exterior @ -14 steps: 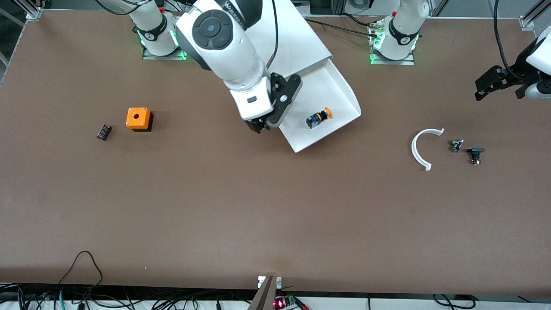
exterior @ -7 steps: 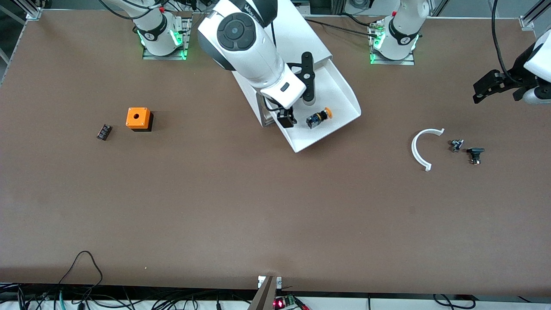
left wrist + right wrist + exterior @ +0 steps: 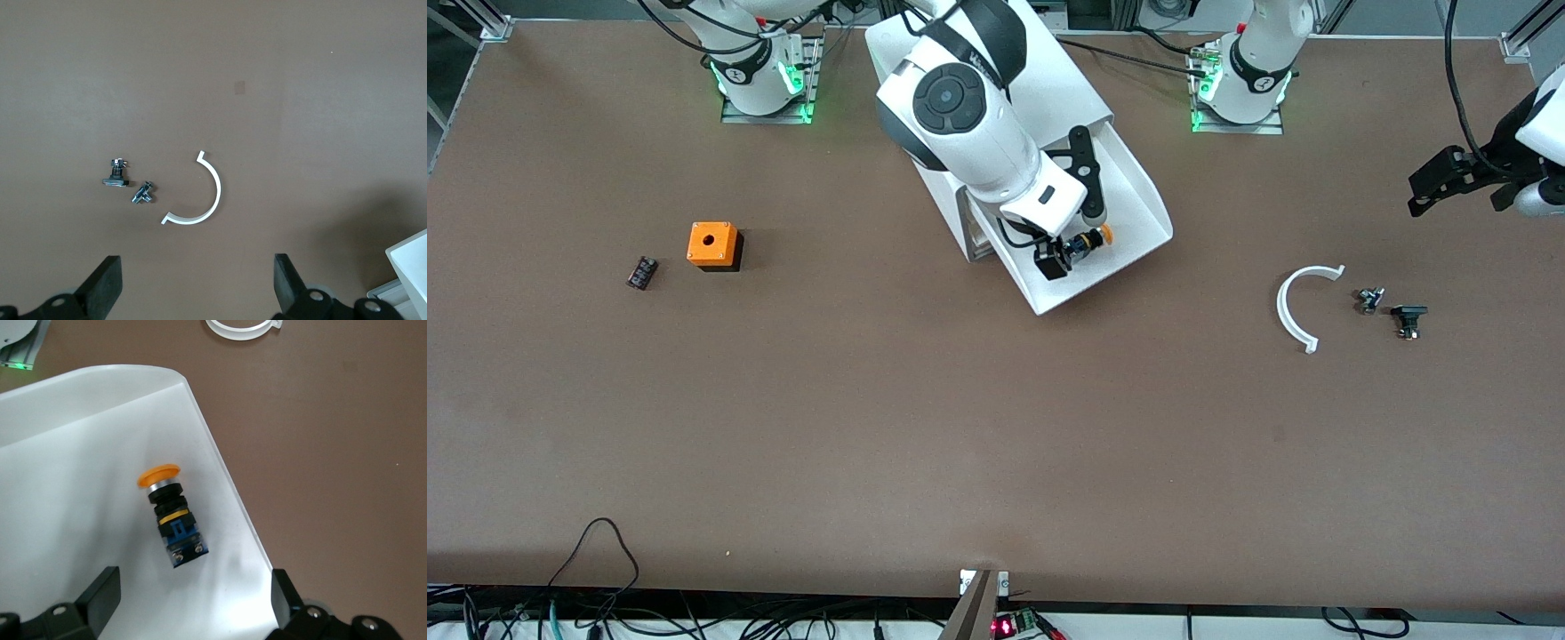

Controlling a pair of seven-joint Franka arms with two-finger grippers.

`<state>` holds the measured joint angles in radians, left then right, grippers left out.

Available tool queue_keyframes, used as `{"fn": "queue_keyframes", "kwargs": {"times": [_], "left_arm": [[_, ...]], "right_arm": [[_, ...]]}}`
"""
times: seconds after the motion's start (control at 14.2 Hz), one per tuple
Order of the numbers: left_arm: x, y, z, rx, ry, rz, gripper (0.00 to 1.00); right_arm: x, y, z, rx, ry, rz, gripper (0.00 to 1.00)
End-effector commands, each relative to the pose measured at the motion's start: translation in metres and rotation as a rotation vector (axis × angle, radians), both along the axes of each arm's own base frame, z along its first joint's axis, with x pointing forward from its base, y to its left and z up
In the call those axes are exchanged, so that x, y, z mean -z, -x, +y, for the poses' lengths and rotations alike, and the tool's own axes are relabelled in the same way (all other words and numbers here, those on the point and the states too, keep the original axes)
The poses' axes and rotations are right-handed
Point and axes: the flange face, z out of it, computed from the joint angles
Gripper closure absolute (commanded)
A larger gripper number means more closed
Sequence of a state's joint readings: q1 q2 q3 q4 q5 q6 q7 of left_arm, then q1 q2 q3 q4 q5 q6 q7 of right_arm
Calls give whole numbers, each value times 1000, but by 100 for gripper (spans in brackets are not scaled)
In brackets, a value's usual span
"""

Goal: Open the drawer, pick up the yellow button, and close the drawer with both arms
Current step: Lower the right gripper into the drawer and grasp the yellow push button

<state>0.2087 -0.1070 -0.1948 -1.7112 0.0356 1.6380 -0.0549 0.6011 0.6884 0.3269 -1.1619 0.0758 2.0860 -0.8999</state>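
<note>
The pulled-out drawer (image 3: 1138, 200) of the cabinet (image 3: 1040, 80) holds the button (image 3: 171, 513), lying on its side. The right gripper (image 3: 1069, 244) hangs over it, fingers spread, grasping nothing. The left gripper (image 3: 1440, 182) waits spread wide at the left arm's table end.

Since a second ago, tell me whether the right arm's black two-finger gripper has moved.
Yes. The right gripper has moved across the white drawer, toward the orange-capped button.
</note>
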Motion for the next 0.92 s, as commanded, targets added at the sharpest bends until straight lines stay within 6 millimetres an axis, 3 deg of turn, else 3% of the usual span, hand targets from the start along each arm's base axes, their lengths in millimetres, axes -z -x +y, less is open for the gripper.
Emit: {"fn": "queue_keyframes", "kwargs": {"times": [0.0, 0.42, 0.85], "left_arm": [[-4, -2, -1, 2, 0, -11, 0], [-5, -3, -2, 2, 1, -14, 0], [-5, -3, -8, 8, 2, -18, 0]], "right_arm": [[24, 3, 19, -24, 1, -23, 0], [35, 15, 24, -61, 69, -29, 1], [38, 35, 39, -109, 101, -51, 38]]}}
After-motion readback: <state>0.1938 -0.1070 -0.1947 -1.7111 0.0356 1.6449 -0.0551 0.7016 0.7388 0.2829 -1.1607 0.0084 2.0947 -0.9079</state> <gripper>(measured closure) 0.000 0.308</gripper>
